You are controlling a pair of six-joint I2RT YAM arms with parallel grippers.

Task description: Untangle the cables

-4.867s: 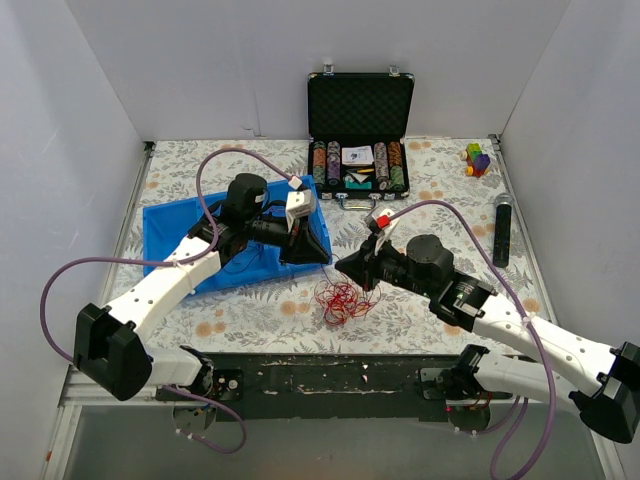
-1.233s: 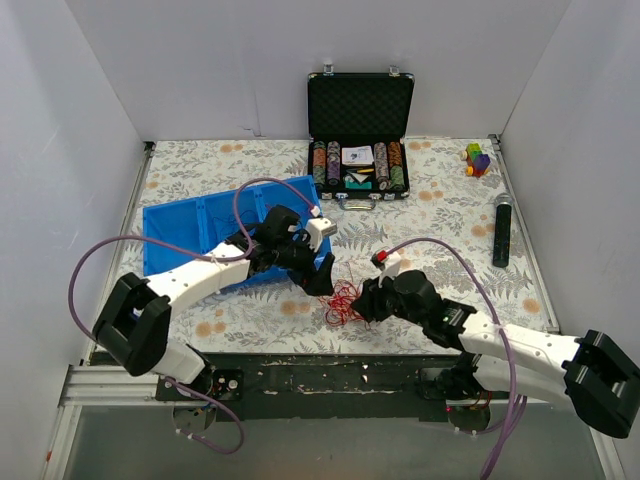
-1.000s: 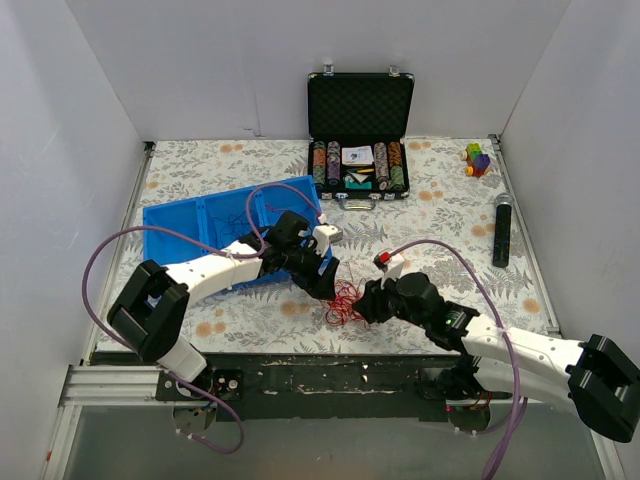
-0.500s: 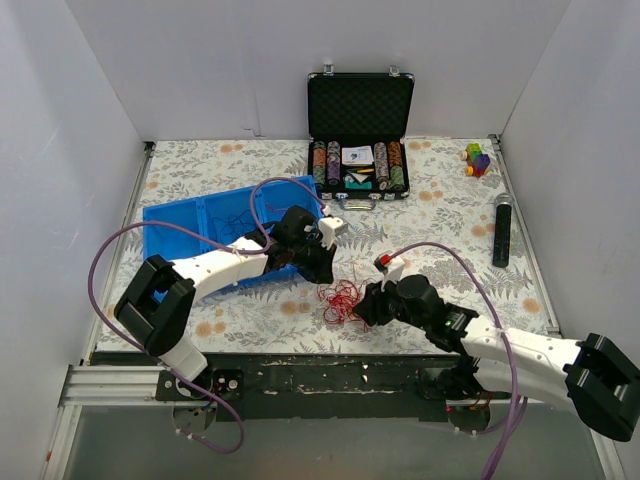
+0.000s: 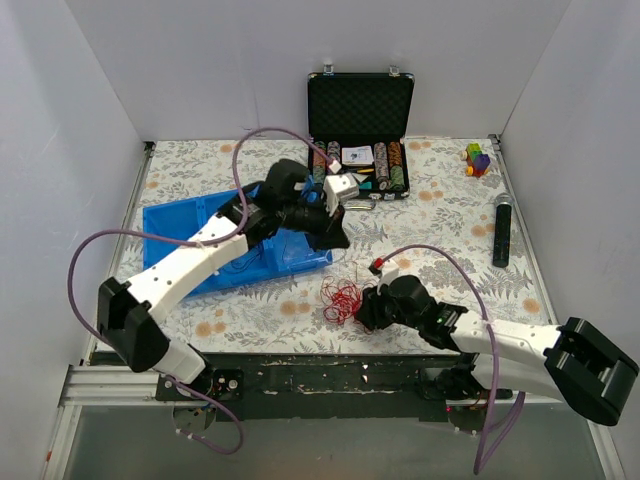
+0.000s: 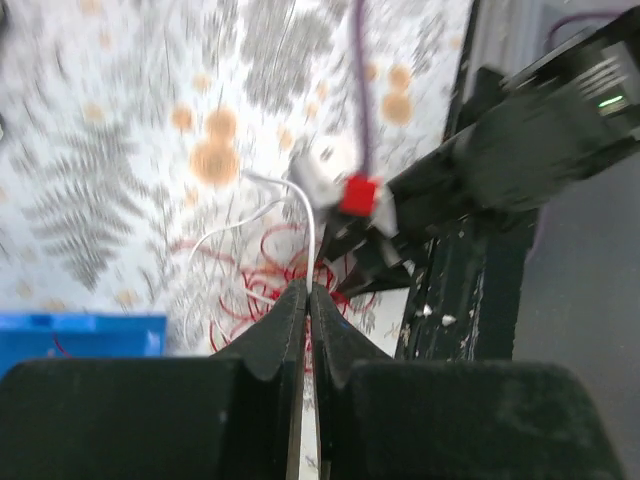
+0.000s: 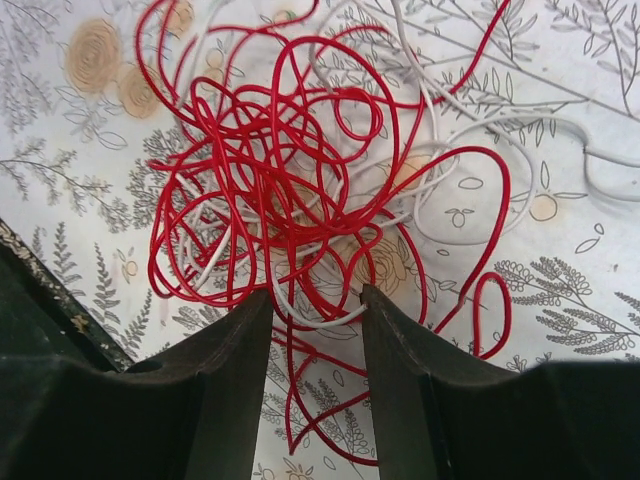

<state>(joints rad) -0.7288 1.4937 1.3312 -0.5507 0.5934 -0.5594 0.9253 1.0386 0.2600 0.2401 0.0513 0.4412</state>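
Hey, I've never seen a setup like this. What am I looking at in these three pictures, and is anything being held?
These are two robot arms bolted at the near edge of a flowered table, each ending in a two-finger gripper. The wide picture is taken from above and behind them. The other two come from a camera on each wrist, looking along the fingers. On the table lie a tangle of red and white cables, a blue bin, an open case of poker chips, a black stick-like object and a small coloured toy. The left gripper is shut on a white cable whose end hangs free in the air. The right gripper is open, low over the tangle, with strands between its fingers.
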